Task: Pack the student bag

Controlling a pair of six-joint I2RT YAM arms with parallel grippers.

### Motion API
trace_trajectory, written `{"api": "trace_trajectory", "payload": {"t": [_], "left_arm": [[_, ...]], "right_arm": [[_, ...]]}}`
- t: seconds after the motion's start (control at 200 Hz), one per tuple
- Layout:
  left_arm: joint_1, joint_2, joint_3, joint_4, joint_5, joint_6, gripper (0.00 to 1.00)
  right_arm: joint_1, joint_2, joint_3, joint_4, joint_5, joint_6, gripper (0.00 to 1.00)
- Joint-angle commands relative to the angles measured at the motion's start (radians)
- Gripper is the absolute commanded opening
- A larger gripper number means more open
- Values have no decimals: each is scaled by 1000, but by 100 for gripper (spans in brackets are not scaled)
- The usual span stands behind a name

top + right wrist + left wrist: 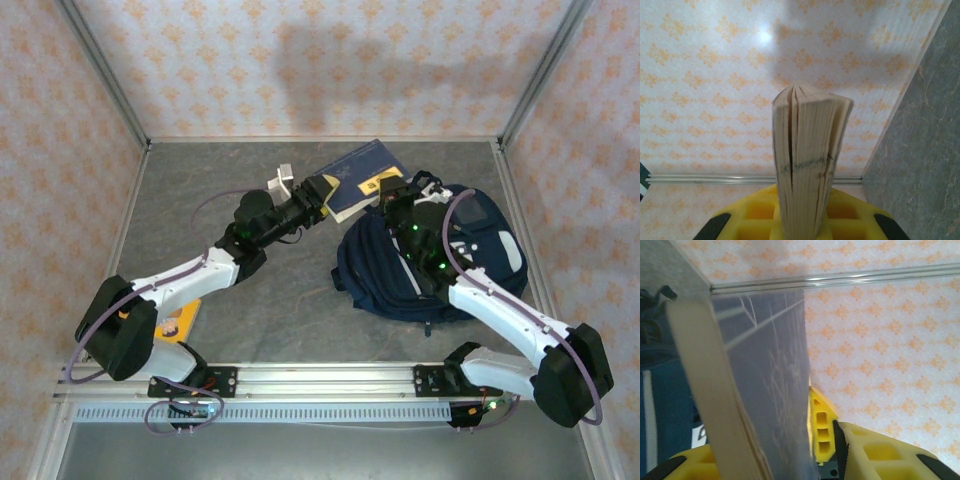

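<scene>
Overhead, nearest me, both arm bases sit on the rail at the table's [290, 300] near edge. Just beyond the left base, a flat orange-yellow item [183, 322] lies on the grey surface, partly under the arm.

Further in, on the right half of the table, the student bag [380, 270] lies slumped, navy with light grey patches. My right arm reaches across it.

Past the bag's far left edge, the two grippers meet at a blue book [358, 170]. The left gripper [318, 196] comes in from the left and the right gripper [392, 192] from the near right.

On the left wrist camera, yellow fingers [822, 427] are part open at the book's blue cover, with its pale page edge running up beside it. On the right wrist camera, yellow fingers [755, 215] are clamped on a cream page block [807, 165] that stands upright, its leaves fanning slightly at the top. I read both as one book, though I cannot be sure.

Behind everything stands the orange-patterned wall [330, 70].
</scene>
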Motion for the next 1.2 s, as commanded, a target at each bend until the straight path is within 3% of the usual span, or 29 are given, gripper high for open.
{"api": "trace_trajectory", "payload": {"t": [0.0,0.21,0.355,0.415,0.54,0.711,0.826,1.066,1.196], "left_arm": [[-14,4,31,70,9,-5,39],[-16,4,23,60,-7,10,21],[-10,-8,24,26,-19,48,0],[-2,-33,23,-20,-22,77,0],[28,-119,22,-212,-24,185,0],[73,-290,-3,-551,-72,361,0],[85,-380,-22,-744,-93,439,0],[87,-481,-64,-927,-72,508,0],[87,-508,-80,-964,-55,540,0]], "right_arm": [[5,-19,-19,58,48,-20,0],[5,-14,-28,45,1,-19,0],[6,-29,-34,8,-40,-41,3],[1,-45,-41,-38,-62,-36,10],[-51,-82,-6,-263,-211,-146,38],[-68,-100,156,-755,-232,-542,48],[-68,-73,240,-963,-172,-765,51],[-66,253,497,-1410,-100,-1081,78],[-67,341,532,-1452,-110,-1160,89]]}}
